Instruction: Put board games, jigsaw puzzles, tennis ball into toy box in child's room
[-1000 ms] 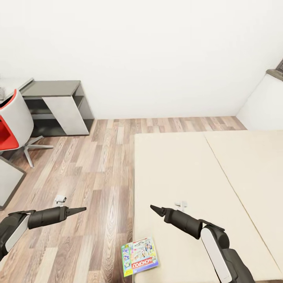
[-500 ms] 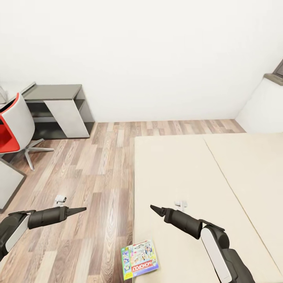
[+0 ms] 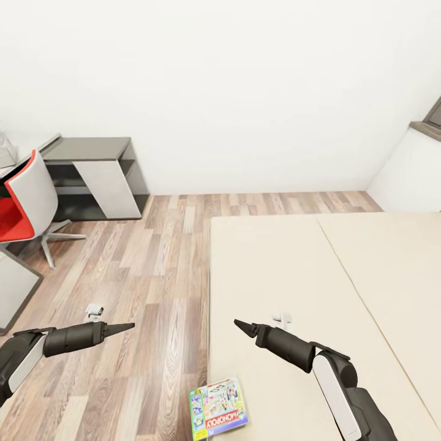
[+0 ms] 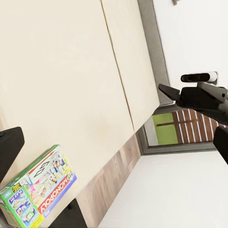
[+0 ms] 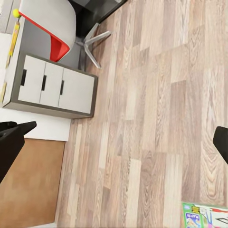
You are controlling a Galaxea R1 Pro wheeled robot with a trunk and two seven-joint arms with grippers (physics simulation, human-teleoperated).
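Head view: robot is at the bed [image 3: 318, 288], both arms out front and empty. Left gripper [image 3: 125, 326] sits lower left of frame over the wood floor [image 3: 153, 263]; right gripper [image 3: 240, 324] sits lower centre over the mattress. In this view each gripper's tips read as one closed point, while the wrist views show the finger ends well apart at the frame edges, so I can't tell either gripper's opening. Neither holds anything.

One board game [image 3: 218, 407], the Monopoly box with green and red edges, lies flat at the bottom centre of frame, right at the bed's near-left edge. Left wrist view shows the same box [image 4: 35, 187] at lower left, on the mattress by the edge. Right wrist view catches its corner [image 5: 205, 214] at bottom right, plus the table [image 5: 52, 85] with white drawer fronts at upper left and what may be the tennis ball [image 5: 16, 13] at the top-left corner, too small to be sure.

Step, as I read it: approach for picking a game off the bed. Next move needs a gripper brought down and back to the box, probably the right one, gripping at the overhanging edge since it lies flat.

Versus 1.0 s ago: whole picture shifted, box lower, red chair [image 3: 21, 202] and dark cabinet [image 3: 92, 174] further right. That's camera motion; arms sit the same in frame.
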